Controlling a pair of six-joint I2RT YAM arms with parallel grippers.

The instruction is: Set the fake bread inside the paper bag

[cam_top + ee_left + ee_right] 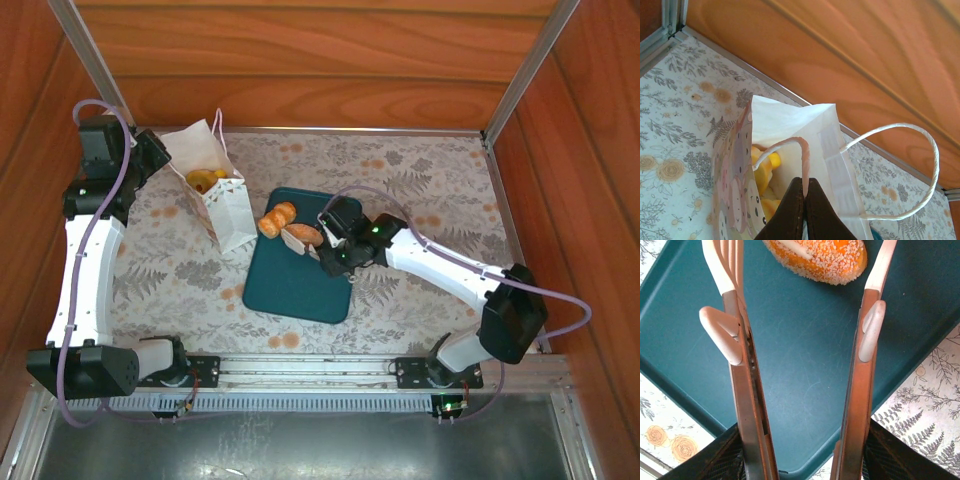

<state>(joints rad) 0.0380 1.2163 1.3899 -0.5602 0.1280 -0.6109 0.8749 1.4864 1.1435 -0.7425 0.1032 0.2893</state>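
The white paper bag [228,212] stands open at the back left, with yellow-orange fake bread [205,181] inside. My left gripper [166,158] is shut on one of its cord handles [805,150], right at the bag's mouth [790,117]. Pastries [762,167] show inside the bag. On the teal tray [295,275] lie a ridged roll [275,220] and an oval seeded bun [303,235]. My right gripper [318,243] is open just above the tray. The bun [822,255] lies between its fingertips [732,270], untouched.
The bag's second cord handle [930,165] loops free to the right. Wooden walls [300,60] and metal rails close off the back and sides. The floral tablecloth [430,190] spreads to the right of the tray [805,380].
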